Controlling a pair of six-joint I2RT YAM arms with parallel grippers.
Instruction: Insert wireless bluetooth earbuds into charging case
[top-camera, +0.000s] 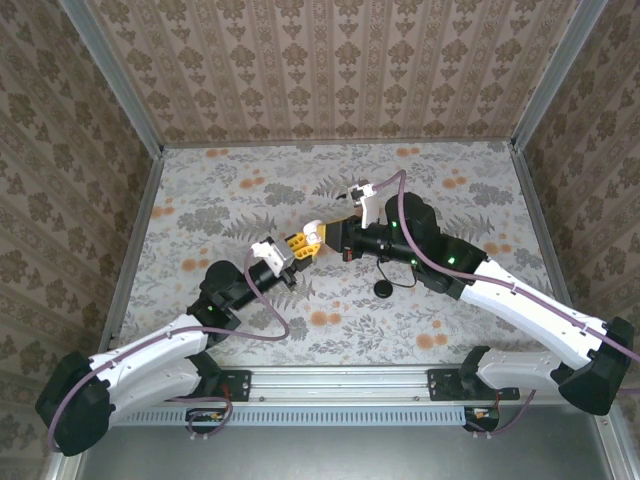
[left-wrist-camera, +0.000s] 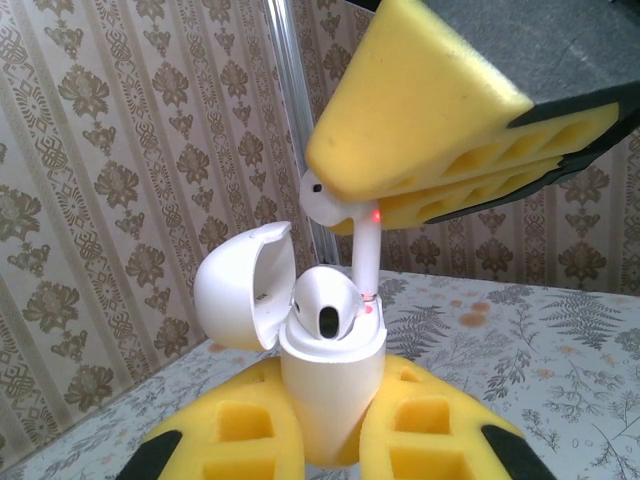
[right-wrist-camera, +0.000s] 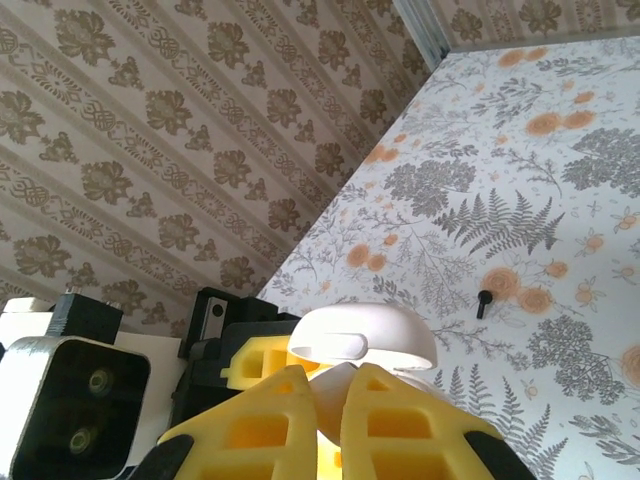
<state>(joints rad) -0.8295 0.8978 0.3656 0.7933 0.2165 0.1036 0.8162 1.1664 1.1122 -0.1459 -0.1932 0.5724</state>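
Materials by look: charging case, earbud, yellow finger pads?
By look: charging case, likely hard plastic, glossy white, highlights on the lid; earbud, apparently the same glossy white plastic; finger pads, probably foam or soft rubber, matte yellow, molded hollows.

**Mid-desk jammed, margins open**

The left arm (top-camera: 150, 365) and right arm (top-camera: 520, 295) meet tip to tip over the middle of the desk (top-camera: 215, 200), with no gap to pass between them. The left jaws pinch the case (left-wrist-camera: 330, 390) on both flanks. Its lid (left-wrist-camera: 235, 290) stands open on one side of the mouth. The right jaws, closed on an earbud (left-wrist-camera: 366, 250), hang just above that mouth. The other earbud (left-wrist-camera: 325, 305) fills one socket. A small black thing (top-camera: 383, 288) lies beside the right arm. Open desk runs on to the back wall (top-camera: 330, 70) and along both sides.
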